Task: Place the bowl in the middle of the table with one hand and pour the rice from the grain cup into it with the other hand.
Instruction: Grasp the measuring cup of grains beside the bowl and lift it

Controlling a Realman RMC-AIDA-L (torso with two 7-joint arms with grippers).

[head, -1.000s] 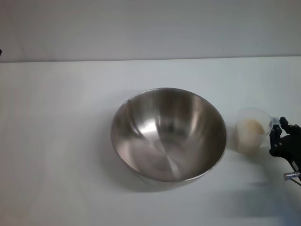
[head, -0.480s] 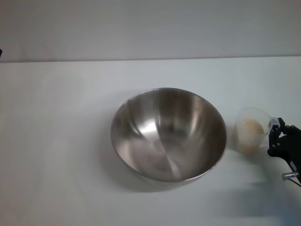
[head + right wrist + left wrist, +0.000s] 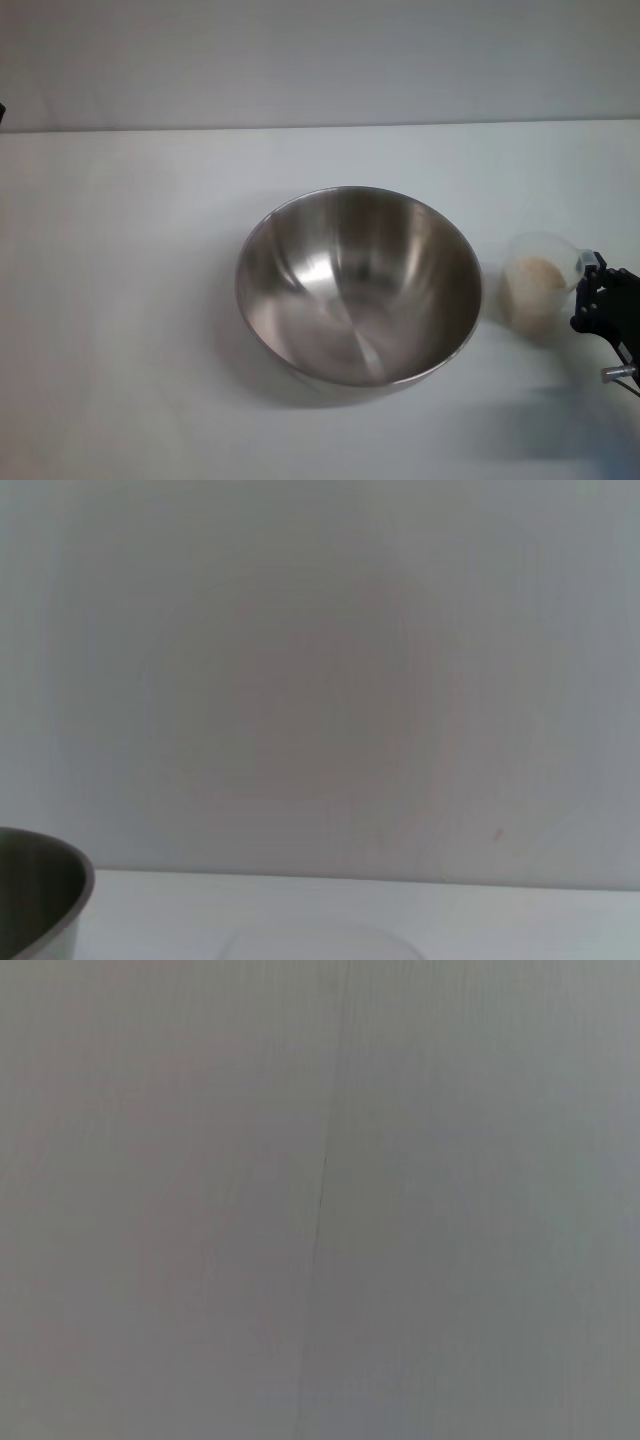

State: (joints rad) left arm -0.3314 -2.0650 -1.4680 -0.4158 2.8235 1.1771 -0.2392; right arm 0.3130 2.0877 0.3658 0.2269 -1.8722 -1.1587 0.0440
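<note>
The large steel bowl (image 3: 358, 285) stands empty in the middle of the white table (image 3: 130, 300). The clear grain cup (image 3: 537, 288), holding pale rice (image 3: 533, 280), stands just right of the bowl, apart from it. My right gripper (image 3: 592, 290) is at the cup's far-right side, closed on its little handle at the table's right edge. In the right wrist view the bowl's rim (image 3: 45, 880) shows at one corner and the cup's rim (image 3: 320, 942) is faint at the bottom edge. The left gripper is out of view.
A pale wall (image 3: 320, 60) rises behind the table's far edge. The left wrist view shows only a plain grey surface (image 3: 320, 1200).
The right gripper has stayed in place, and the grain cup has shifted a little toward the table's near edge. The bowl has not moved.
</note>
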